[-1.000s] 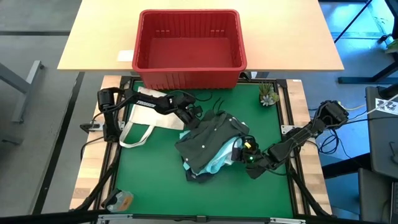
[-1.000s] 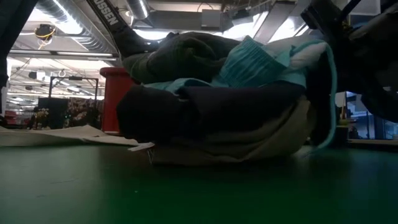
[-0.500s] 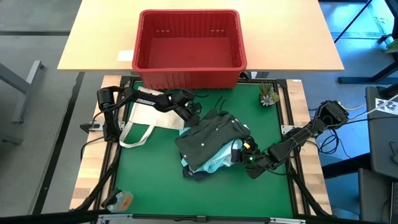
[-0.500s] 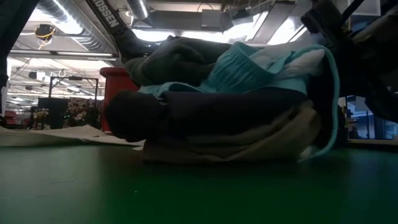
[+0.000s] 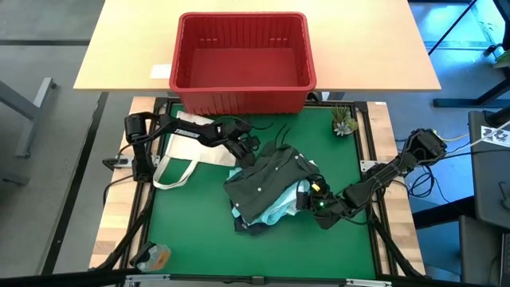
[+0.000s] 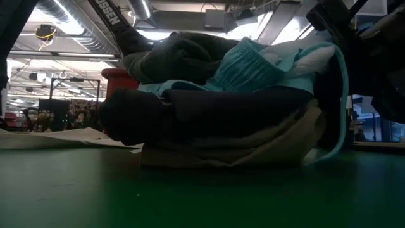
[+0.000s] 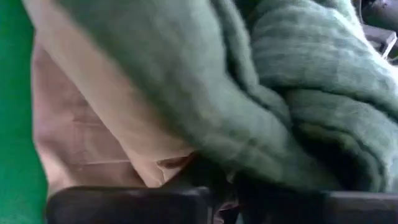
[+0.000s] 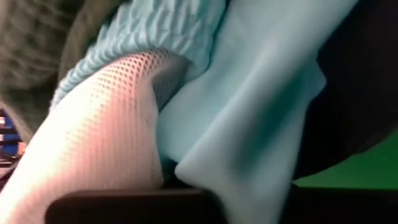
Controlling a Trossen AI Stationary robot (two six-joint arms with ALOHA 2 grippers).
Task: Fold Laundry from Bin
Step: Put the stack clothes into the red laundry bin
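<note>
The high view looks straight down on the whole bench (image 5: 183, 239), taking in the bin (image 5: 241, 60) and the pile of laundry (image 5: 271, 187). The low view sits at bench-top height, close to that same pile (image 6: 234, 101), facing the room behind. Each wrist view is pressed right against the cloth, the left on dark green fabric (image 7: 280, 81), the right on turquoise fabric (image 8: 249, 106).

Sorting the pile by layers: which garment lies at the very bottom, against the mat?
The khaki-tan garment: in the low view it lies flat on the green mat, under the dark grey garment, the turquoise garment and the dark green garment.
</note>
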